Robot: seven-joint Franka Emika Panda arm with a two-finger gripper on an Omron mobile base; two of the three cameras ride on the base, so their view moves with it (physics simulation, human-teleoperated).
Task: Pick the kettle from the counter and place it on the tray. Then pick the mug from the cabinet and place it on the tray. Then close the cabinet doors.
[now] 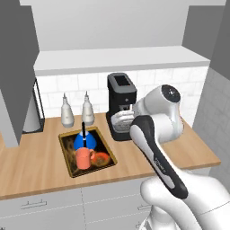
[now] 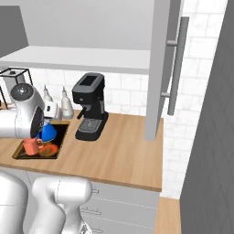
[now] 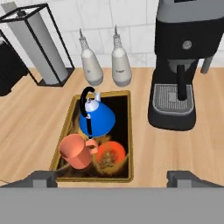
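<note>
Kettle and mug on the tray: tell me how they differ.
The kettle is bright blue and cone-shaped; the mug is orange-red and cylindrical. The kettle has a thin black handle arching over its top; the mug has a handle on its side. In the hand view the kettle sits toward the tray's far end, near the white bottles, while the mug sits nearer the camera. Both rest on the tray, close together.

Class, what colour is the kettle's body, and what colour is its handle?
The kettle has a bright blue body and a thin black handle, clearest in the hand view.
</note>
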